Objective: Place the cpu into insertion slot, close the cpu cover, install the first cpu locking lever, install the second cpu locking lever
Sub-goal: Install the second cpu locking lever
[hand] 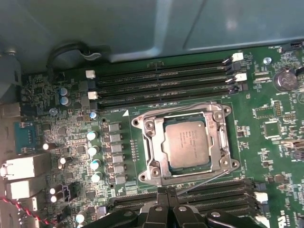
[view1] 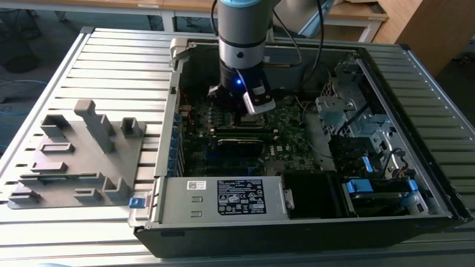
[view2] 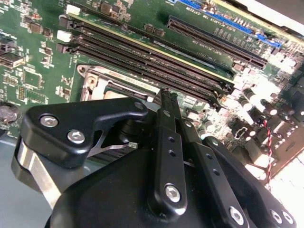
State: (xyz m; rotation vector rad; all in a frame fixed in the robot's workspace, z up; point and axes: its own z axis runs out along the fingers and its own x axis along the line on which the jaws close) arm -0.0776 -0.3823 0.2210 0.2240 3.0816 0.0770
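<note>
Right, gripper (view2: 167, 97) low over the board, fingers (view2: 166, 123) pressed together into one narrow black blade, nothing pinched between them as far as the second wrist view shows. Tip sits just at the edge of the insertion slot (view2: 102, 88), beside the long black memory slots (view2: 156, 61). First wrist view: same fingertips (hand: 164, 197) poke in at the frame edge, right by the socket's silver rim and a thin wire lever (hand: 202, 183) that runs slanted along that side. Cpu (hand: 186, 143) lies flat in the insertion slot (hand: 142, 142), grey metal top up, square to the socket. Cpu cover (hand: 219, 142) frames it, its cut-out around the chip, lying down flat over the socket w/ screws at the corners. Row of small silver-topped capacitors (hand: 94, 156) stands next to the socket, green motherboard (hand: 270, 156) all round. Pulling out to the exterior view: arm (view1: 241, 50) comes straight down into the open pc case (view1: 438, 183), blue light on the wrist, gripper (view1: 248, 114) down by the board mid-case. Case lies on a slatted metal table (view1: 111, 61); grey parts fixture (view1: 74, 156) rests on the table toward the exterior view's left, well apart from the arm.
</note>
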